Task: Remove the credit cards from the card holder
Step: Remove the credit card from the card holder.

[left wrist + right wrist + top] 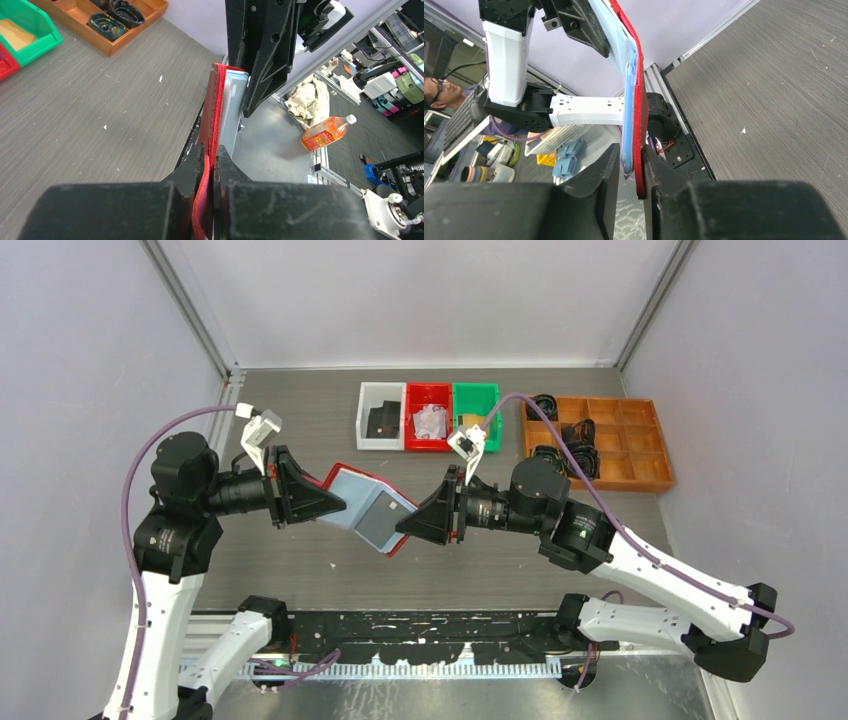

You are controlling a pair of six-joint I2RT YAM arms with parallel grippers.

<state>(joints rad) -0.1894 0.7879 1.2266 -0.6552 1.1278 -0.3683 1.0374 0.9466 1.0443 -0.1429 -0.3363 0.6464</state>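
A small red bifold card holder (365, 508) with pale blue-grey inner pages is held open in the air above the grey wood-grain bench (300, 570), between the two arms. The left hand (335, 508) is clamped fully shut on the holder's left edge. The right hand (402, 525) is closed narrowly around the opposite edge, with one finger against the red cover and the other beside the blue page. A greyish credit card (385, 518) is seen in the right-hand page's pocket.
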